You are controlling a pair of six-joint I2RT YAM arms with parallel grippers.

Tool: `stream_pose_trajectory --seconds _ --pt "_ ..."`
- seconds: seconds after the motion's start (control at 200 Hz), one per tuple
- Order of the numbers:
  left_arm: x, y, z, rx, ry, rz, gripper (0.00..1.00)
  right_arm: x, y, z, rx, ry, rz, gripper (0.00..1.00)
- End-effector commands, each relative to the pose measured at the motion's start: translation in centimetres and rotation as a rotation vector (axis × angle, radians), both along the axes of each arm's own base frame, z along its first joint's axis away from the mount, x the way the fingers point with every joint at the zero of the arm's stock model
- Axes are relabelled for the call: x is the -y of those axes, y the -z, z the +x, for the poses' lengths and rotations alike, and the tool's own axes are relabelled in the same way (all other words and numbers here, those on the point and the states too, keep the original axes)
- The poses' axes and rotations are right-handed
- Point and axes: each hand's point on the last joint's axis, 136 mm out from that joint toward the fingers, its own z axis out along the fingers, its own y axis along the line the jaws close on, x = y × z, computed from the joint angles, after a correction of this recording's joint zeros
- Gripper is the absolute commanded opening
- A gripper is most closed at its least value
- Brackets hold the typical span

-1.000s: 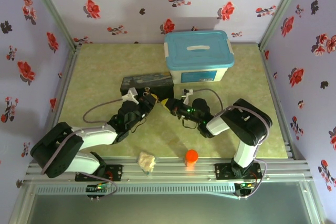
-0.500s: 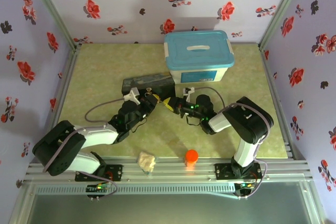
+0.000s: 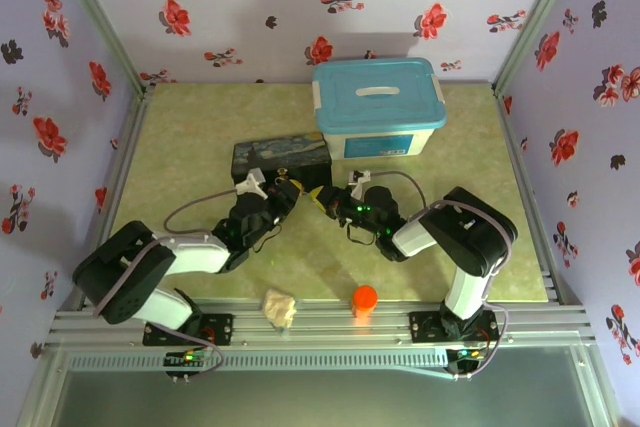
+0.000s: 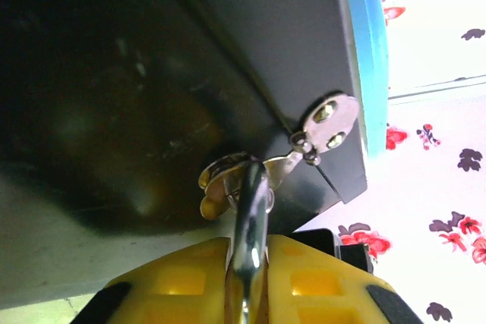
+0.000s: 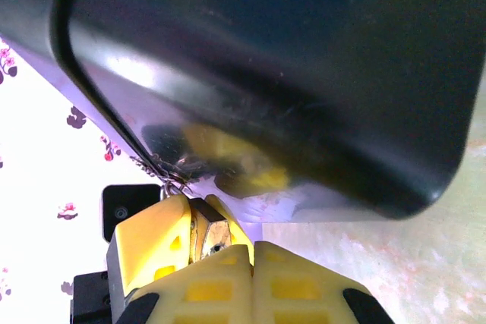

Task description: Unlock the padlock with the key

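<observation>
Since one second ago, logged a small rightward creep of the left arm's shoulder and elbow. Over the same interval, saw the right wrist drift briefly toward the tub and return to the same meeting spot.

Found left end effector clamped narrow on the brass padlock's body, its silver shackle running up to the box's latch. Placed padlock at about the middle of the dark box's front side, just beside the box's silver latch, between the two end effectors at mid-counter.

Found right end effector with yellow fingers pressed nearly together, tips just short of the padlock. Cannot tell whether the key sits between them.

Noted blue lidded tub just right of the box. Noted orange cap at the near edge, well apart from both end effectors.
</observation>
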Motion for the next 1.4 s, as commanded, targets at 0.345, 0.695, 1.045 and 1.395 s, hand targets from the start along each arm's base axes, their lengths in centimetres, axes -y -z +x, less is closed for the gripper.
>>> stream_pose_trajectory --seconds 0.345,0.695,1.045,1.395 --pt "6.8 -2.6 -5.6 0.007 0.369 -0.164 0.0 -3.6 -8.0 -3.0 0.133 -0.131 0.206 0.0" --pt "5.7 -0.6 -5.3 -0.046 0.308 -0.136 0.14 -2.5 -5.8 -3.2 0.072 -0.058 0.177 0.0" --pt "4.2 1.7 -4.9 -0.101 0.256 -0.006 0.05 -2.7 -3.5 -3.6 0.032 -0.032 0.119 0.0" --pt "4.7 0.3 -4.7 -0.065 0.263 -0.02 0.0 -4.1 -4.1 -3.1 0.046 -0.048 0.15 0.0"
